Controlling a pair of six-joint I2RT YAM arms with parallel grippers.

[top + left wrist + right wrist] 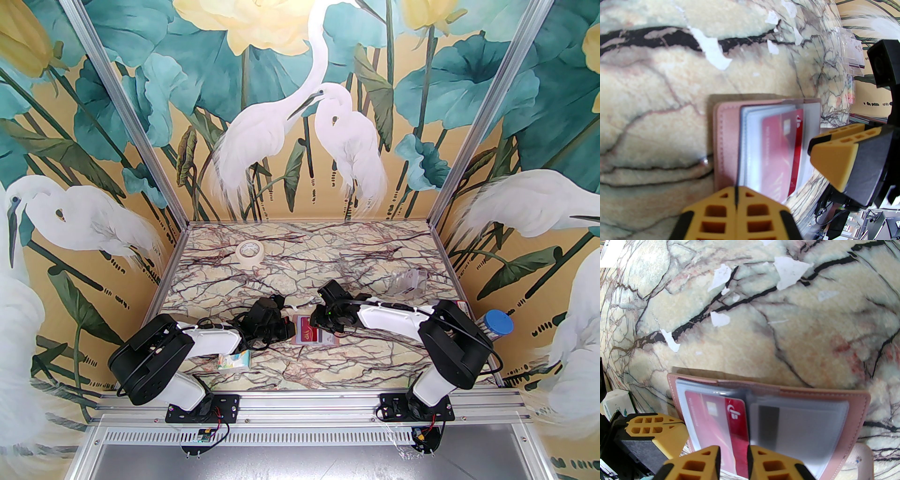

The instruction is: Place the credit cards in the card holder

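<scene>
The card holder (724, 140) lies open on the worktop, in its near half and about midway between the left and right edges, with the stitched dusty-pink cover down and the translucent blue-grey sleeves facing up. A red credit card (731, 427) with a chip and a white logo sits partly inside a sleeve on one half, with one strip of it bare. Behind the frosted sleeve of the other half is a dark block (768, 425) on pale grey, too blurred to call a card.

One card holder (859, 411), one red card (737, 425)
</scene>
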